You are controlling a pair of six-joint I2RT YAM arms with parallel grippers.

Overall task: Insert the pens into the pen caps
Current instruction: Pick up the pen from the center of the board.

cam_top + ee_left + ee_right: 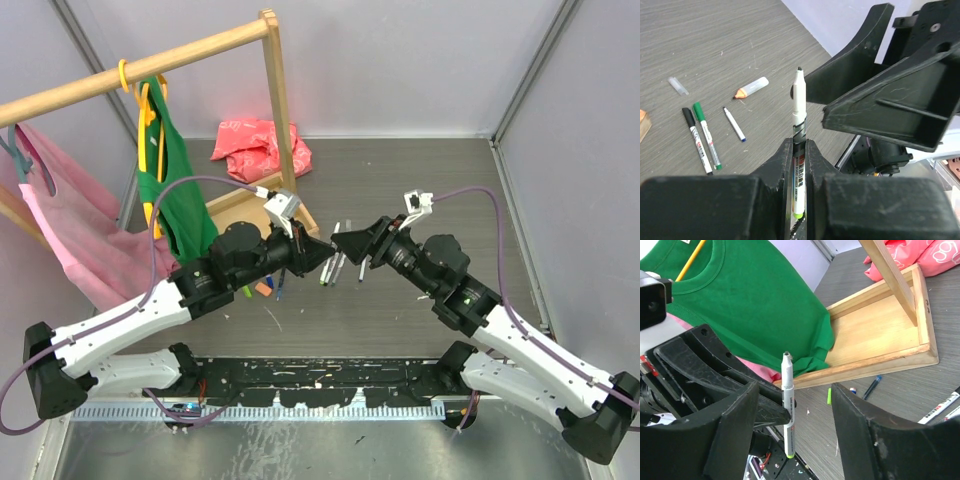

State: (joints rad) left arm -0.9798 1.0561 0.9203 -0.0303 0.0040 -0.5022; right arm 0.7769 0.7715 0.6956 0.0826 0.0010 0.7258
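right jaws flank raised pen (799, 100), maybe touching; loose pens (704, 142) beyond.

Pretty clearly a robotics lab cell, not a home. The left arm (140, 315) and right arm (520, 340) are bolted to a black rail (320, 375) at the near edge of a grey wood-grain bench (440, 190). Plain grey wall panels (400, 60) box it in, a purple cable (470, 190) loops off one arm, and a wooden clothes rack (200, 48) holds a green shirt (180, 190).
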